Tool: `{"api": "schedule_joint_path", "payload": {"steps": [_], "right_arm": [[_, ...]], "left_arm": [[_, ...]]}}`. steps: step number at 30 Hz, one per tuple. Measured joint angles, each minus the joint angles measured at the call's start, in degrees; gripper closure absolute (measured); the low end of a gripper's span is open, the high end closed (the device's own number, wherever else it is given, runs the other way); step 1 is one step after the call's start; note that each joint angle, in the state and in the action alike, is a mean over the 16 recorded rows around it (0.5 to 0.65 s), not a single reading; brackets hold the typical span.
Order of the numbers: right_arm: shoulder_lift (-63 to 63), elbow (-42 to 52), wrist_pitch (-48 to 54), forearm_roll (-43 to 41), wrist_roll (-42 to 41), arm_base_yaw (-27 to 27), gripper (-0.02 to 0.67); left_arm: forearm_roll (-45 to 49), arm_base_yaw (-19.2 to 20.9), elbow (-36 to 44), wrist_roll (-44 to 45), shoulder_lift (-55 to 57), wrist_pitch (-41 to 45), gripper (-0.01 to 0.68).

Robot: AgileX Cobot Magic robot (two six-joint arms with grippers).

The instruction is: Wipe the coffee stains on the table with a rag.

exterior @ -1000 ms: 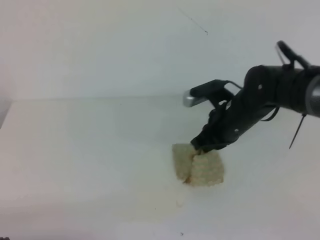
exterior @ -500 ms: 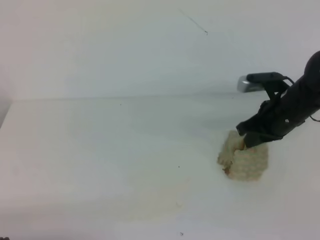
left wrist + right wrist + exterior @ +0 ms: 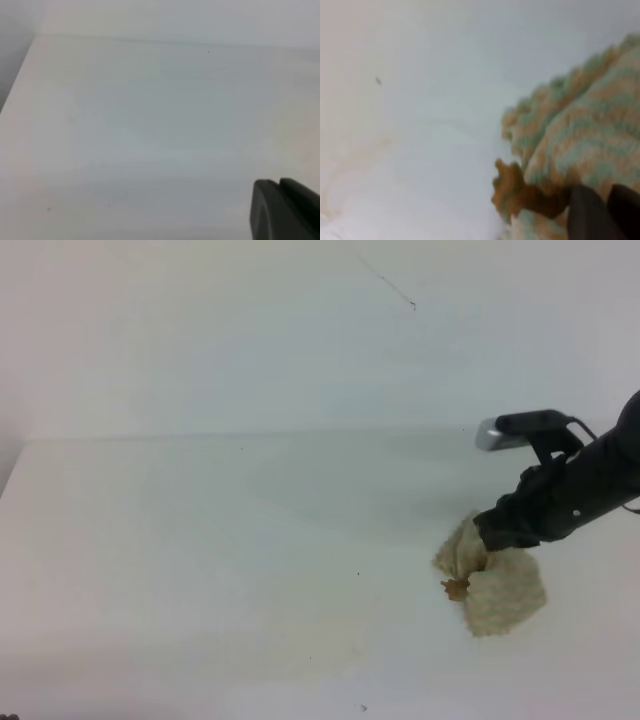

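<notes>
The rag (image 3: 492, 585) lies on the white table (image 3: 200, 540) at the right, pinched in at its middle. One corner (image 3: 456, 588) is soaked orange-brown. My right gripper (image 3: 497, 537) presses down on that pinched middle, and its tips are buried in the cloth. In the right wrist view the rag (image 3: 580, 135) fills the right side, with dark fingers (image 3: 587, 215) at the bottom edge. Of the coffee stains only a faint brownish trace (image 3: 340, 175) shows on the table. The left wrist view shows just a dark part of my left gripper (image 3: 285, 210) over the bare table (image 3: 150, 125).
The table's back edge (image 3: 250, 436) meets a white wall. A few tiny dark specks (image 3: 358, 573) dot the surface. The table's left edge (image 3: 20, 80) runs beside a grey gap.
My right gripper dragged the rag from the table's middle to the right, then settled slightly lower. The rag has spread out more at its lower right.
</notes>
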Motion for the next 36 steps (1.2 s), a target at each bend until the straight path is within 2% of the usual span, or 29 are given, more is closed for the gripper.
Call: {"api": "schedule_joint_path", "payload": {"steps": [6, 9, 12, 17, 24, 30, 36], "right_arm": [[-6.4, -1.5, 1.6, -0.1, -0.5, 0.0, 0.311], [-11.3, -2.1, 3.3, -0.4, -0.4, 0.0, 0.297], [-16.8, -2.3, 5.5, -1.3, 0.1, 0.0, 0.351], [-27.4, -0.9, 8.9, -5.6, 3.4, 0.0, 0.479], [-43.8, 7.7, 8.4, -14.3, 11.7, 0.0, 0.632], [-57.6, 21.2, 2.2, -19.8, 19.2, 0.0, 0.645], [-66.5, 32.7, -3.2, -21.0, 21.6, 0.0, 0.645]], "left_arm": [[0.0, 0.0, 0.0, 0.0, 0.0, 0.0, 0.675], [0.0, 0.0, 0.0, 0.0, 0.0, 0.0, 0.675], [0.0, 0.0, 0.0, 0.0, 0.0, 0.0, 0.675], [0.0, 0.0, 0.0, 0.0, 0.0, 0.0, 0.675], [0.0, 0.0, 0.0, 0.0, 0.0, 0.0, 0.675], [0.0, 0.0, 0.0, 0.0, 0.0, 0.0, 0.675], [0.0, 0.0, 0.0, 0.0, 0.0, 0.0, 0.675]]}}
